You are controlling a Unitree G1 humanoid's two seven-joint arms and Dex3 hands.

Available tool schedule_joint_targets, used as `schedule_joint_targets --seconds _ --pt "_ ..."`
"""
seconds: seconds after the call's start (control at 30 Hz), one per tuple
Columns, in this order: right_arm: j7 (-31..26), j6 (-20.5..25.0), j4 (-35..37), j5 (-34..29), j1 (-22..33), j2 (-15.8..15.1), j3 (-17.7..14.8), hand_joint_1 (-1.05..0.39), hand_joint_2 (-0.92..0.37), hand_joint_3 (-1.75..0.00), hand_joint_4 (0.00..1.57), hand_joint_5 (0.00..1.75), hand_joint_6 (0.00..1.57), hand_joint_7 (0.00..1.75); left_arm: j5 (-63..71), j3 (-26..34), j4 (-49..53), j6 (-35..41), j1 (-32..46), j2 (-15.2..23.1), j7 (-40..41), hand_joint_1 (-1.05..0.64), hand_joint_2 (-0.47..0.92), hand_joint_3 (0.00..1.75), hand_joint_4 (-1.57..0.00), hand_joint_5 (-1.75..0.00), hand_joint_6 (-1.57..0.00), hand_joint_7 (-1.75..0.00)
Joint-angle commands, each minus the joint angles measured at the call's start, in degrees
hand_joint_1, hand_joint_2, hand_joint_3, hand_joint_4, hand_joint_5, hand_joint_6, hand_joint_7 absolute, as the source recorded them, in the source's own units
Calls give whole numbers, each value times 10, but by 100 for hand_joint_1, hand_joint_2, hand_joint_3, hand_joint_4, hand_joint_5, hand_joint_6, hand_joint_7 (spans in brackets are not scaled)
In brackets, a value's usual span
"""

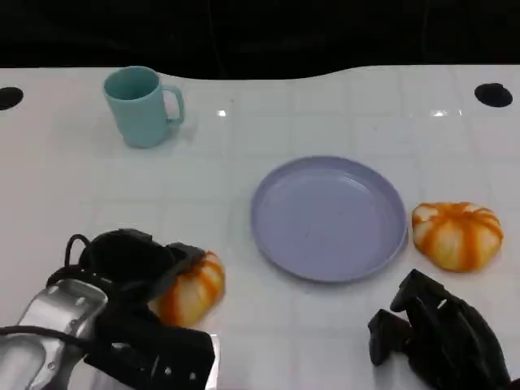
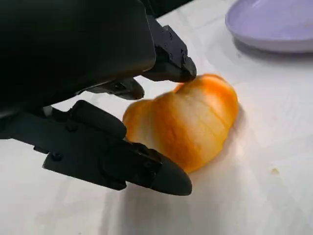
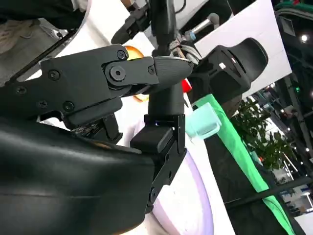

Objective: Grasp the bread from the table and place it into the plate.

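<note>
An orange-and-white bread [image 1: 195,291] lies on the white table to the left of the lavender plate [image 1: 329,219]. My left hand [image 1: 134,268] is around it. In the left wrist view its black fingers [image 2: 168,63] stand open on both sides of the bread [image 2: 188,122] while the bread rests on the table, with the plate [image 2: 274,24] just beyond. A second bread [image 1: 455,236] sits right beside the plate's right rim. My right hand [image 1: 435,333] hovers near the front edge, below that second bread, holding nothing, fingers apart.
A teal mug [image 1: 142,106] stands at the back left, well away from the plate. Two black round holes [image 1: 493,94] mark the table's far corners. The table's far edge runs along the dark background.
</note>
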Motion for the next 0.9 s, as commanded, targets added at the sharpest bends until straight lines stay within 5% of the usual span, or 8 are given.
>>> schedule_joint_targets --seconds 0.03,0.13,0.27,0.3,0.37,0.47,0.7,0.9 --pt "-4 8 -9 4 7 -5 0 -56 -92 -24 79 165 69 140 -11 -30 73 -9 -25 4 27 -58 92 0 -48 -20 -41 -3" --pt "-5 5 -10 3 9 -4 -1 -55 -92 -23 78 166 69 139 -35 -43 136 -49 -42 5 70 -30 92 13 -64 -61 -53 -2" --pt "-4 10 -13 6 11 -4 -2 -55 -92 -24 78 168 69 140 -40 -59 231 -106 -63 -2 215 -28 90 40 -86 -133 -119 -21" --pt "-4 10 -13 6 11 -4 -2 -55 -92 -24 78 168 69 140 -39 -63 256 -122 -69 -4 263 -27 88 45 -86 -149 -121 -38" --pt "-3 9 -12 5 10 -5 -2 -55 -92 -24 78 168 69 140 -42 -71 289 -145 -78 -6 323 -27 82 62 -86 -168 -94 -119" --pt "0 8 -7 5 8 -6 -3 -56 -92 -23 77 168 69 140 -60 -69 324 -184 -88 -8 398 -26 71 92 -83 -174 -71 -169" --pt "0 9 -10 4 10 -9 -1 -57 -92 -24 78 167 70 140 -121 -30 344 -241 -92 -35 525 -25 57 124 -86 -175 -71 -175" --pt "7 8 -9 6 13 -10 -2 -56 -92 -25 79 167 70 141 -232 28 295 -266 -86 -61 473 -24 41 143 -86 -175 -67 -175"
